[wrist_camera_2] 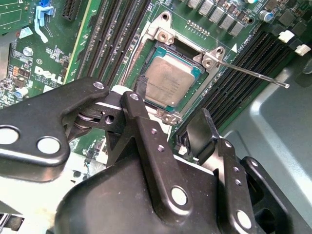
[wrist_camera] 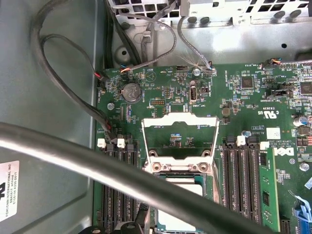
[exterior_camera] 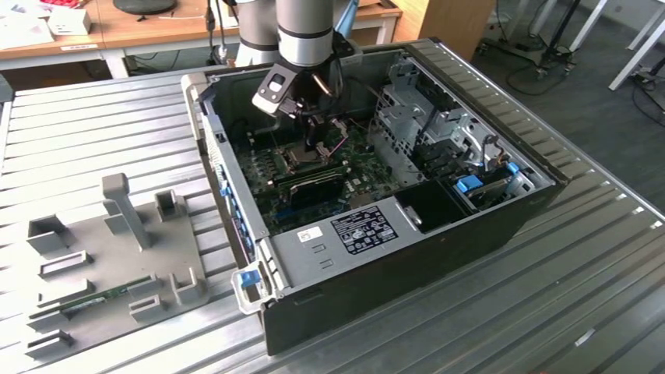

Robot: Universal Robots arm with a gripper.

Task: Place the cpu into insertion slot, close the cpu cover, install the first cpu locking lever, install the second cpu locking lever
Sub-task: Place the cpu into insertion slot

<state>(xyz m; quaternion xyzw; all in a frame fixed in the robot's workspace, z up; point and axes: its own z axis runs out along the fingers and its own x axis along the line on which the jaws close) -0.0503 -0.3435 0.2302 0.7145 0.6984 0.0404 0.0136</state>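
Exterior view, L to R: grey fixture plate (exterior_camera: 114, 257) on the slatted table (exterior_camera: 582, 312), then the open PC case (exterior_camera: 416, 257) w/ the arm (exterior_camera: 307, 31) reaching in. In the second wrist view the gripper (wrist_camera_2: 173, 105) hangs over the socket, its 2 fingers (wrist_camera_2: 146, 136) spread wide, holding nothing. The cpu (wrist_camera_2: 168, 83) lies seated in the socket. The cpu cover (wrist_camera: 179, 118) stands swung up, not closed. 1 thin lever rod (wrist_camera_2: 248, 73) juts from the socket corner over the RAM slots (wrist_camera_2: 243, 92).
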